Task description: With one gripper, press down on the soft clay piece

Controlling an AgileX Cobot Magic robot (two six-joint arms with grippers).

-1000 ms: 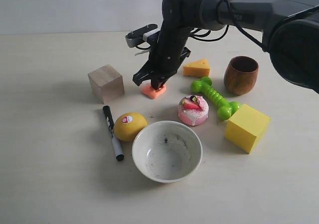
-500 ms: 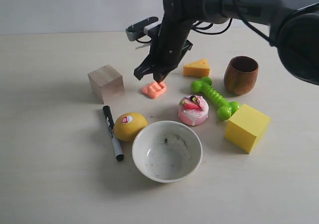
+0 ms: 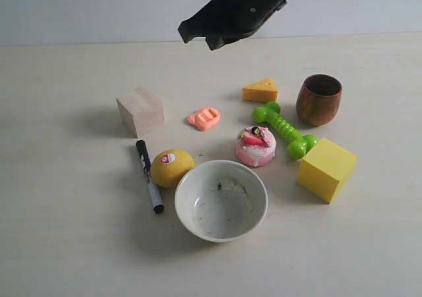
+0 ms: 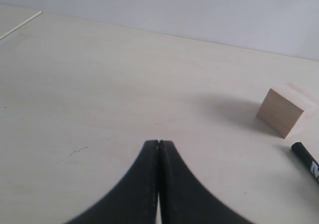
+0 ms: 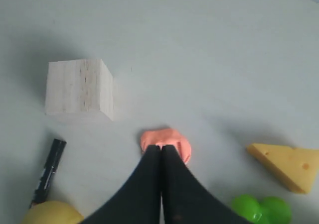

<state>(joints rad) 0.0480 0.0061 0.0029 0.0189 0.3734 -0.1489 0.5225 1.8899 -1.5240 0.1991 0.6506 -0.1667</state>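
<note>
Where dents show, clay [image 3: 204, 118] looks matte.

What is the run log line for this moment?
right gripper: shut, well above clay | soft clay piece: dented, lying free | left gripper: shut

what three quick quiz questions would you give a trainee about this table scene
1. True or false: the right gripper is touching the clay piece.
2. The marker lies right beside which thing? A) the lemon B) the wooden cup C) the cheese wedge
3. Fill in: the jaws of the left gripper are ____.

Key: 1 false, it hangs well above the clay; 2 A; 3 shut.
</note>
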